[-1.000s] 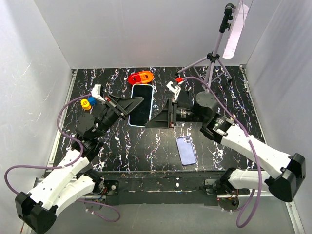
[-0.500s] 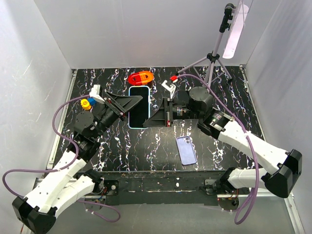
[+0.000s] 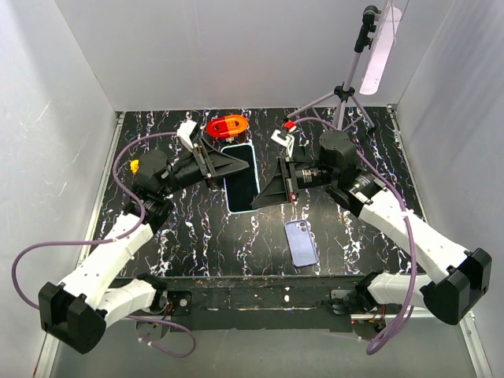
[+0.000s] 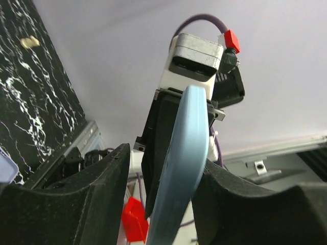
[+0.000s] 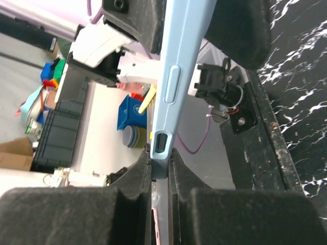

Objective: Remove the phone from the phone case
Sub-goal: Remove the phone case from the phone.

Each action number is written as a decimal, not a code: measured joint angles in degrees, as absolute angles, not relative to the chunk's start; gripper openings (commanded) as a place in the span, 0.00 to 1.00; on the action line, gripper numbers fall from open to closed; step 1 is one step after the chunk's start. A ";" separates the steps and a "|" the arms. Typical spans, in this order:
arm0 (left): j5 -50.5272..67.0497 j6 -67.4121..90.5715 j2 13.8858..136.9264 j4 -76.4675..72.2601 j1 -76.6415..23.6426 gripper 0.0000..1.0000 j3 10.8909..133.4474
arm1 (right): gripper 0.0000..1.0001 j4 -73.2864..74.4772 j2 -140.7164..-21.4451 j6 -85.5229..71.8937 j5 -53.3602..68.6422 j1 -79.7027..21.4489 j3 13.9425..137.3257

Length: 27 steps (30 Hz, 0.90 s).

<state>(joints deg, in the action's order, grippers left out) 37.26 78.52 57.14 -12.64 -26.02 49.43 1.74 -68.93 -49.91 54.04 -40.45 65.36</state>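
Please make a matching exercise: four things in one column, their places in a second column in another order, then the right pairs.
1. black-screened phone in a light blue case
2. lavender phone-shaped slab
3. orange-red oval object
4. grey metal tripod

A. back right corner
B. held between left gripper and right gripper
C. lying flat in front, right of centre
D. at the back, behind the phone

Pairs: 1-B, 2-C, 3-D, 4-A
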 measured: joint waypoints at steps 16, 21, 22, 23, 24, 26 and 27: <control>46.63 74.74 61.45 -14.50 -25.96 0.00 55.51 | 0.51 2.13 -68.71 -51.92 58.11 -38.96 65.47; 43.18 73.47 60.51 -10.61 -26.00 0.00 56.34 | 0.47 0.64 -64.23 -54.24 51.90 -38.59 62.76; 42.48 73.47 60.29 -10.26 -26.00 0.00 56.34 | 0.46 0.38 -63.29 -54.65 51.09 -38.59 62.41; 41.76 73.47 60.16 -10.04 -26.00 0.00 56.34 | 0.45 0.12 -62.70 -55.02 50.63 -38.59 62.30; 41.19 73.60 60.05 -9.87 -26.00 0.00 56.34 | 0.45 -0.64 -62.15 -55.42 50.19 -38.59 62.08; 40.16 74.19 59.83 -9.87 -26.00 0.00 56.34 | 0.45 -3.29 -61.67 -56.95 50.04 -38.59 61.14; 39.75 74.41 59.70 -9.89 -26.00 0.00 56.34 | 0.44 -4.73 -61.63 -57.78 50.15 -38.57 60.38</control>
<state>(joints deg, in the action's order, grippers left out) 39.75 74.41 59.70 -9.89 -26.00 56.34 -4.73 -61.63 -57.78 50.15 -38.57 60.38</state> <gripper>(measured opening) 0.125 0.457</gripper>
